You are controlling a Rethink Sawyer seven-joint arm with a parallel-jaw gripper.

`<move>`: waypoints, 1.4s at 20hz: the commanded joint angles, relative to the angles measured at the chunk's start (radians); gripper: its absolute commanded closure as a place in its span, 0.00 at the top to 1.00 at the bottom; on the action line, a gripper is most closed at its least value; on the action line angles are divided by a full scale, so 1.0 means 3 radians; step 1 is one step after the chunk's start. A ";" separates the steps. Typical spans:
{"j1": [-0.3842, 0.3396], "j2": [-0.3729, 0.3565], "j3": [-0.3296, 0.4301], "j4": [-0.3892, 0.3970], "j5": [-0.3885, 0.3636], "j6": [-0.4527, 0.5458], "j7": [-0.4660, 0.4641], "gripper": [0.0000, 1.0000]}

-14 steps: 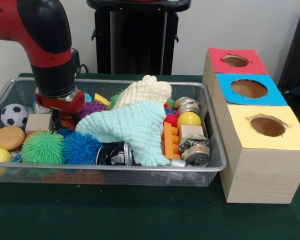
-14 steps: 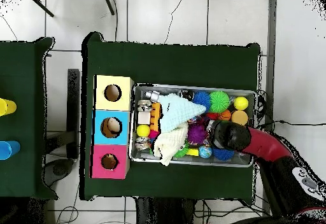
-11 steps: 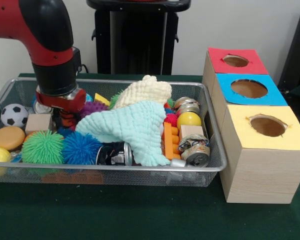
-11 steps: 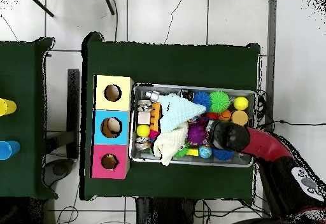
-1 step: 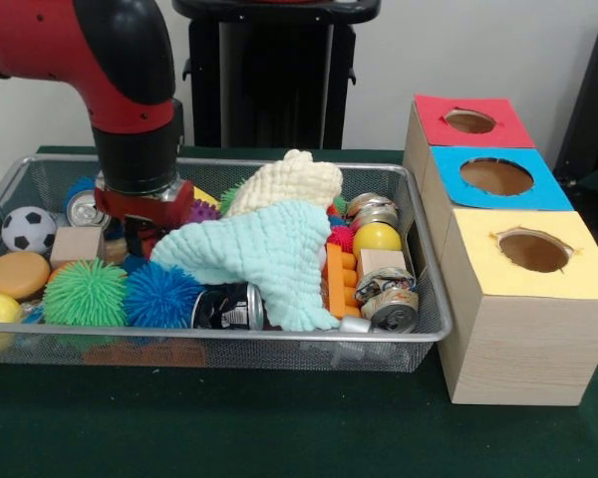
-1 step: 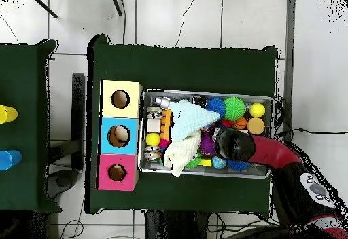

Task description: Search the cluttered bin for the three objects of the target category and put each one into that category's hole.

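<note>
Down among the toys in the wire bin [image 5: 419, 329], your claw [image 5: 140, 234] sits low by the mint cloth [image 5: 264, 254].

You cannot tell if the claw is spread or pinching something, because the toys hide its tips. You also cannot tell which kind of thing is wanted. If it is cans, one black can [image 5: 229, 306] lies at the front wall, half under the mint cloth, and more cans [image 5: 387, 299] are piled at the box end. Cans are hard, light, smooth and slippery, so take hold across the round middle. The fuzzy balls [image 5: 85, 292] are squashy and easy to pinch. The bin is packed, with almost no bare room, so lift straight up over the rim. The three holes [image 5: 495, 176] in the boxes beside the bin are open on top.
</note>
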 commanded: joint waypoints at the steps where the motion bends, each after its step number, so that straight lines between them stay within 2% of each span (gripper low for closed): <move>1: 0.0101 0.0575 -0.0110 -0.0041 -0.0319 -0.0555 0.0265 1.00; 6: 0.0125 0.0536 -0.0138 0.0035 -0.0225 -0.0556 0.0266 1.00; 10: 0.0139 0.0291 -0.0143 0.0250 -0.0102 -0.0409 0.0255 1.00; 22: 0.0116 0.0149 -0.0099 0.0250 -0.0022 -0.0177 0.0155 1.00; 28: 0.0067 -0.0345 -0.0078 0.0506 0.0103 0.0272 0.0040 1.00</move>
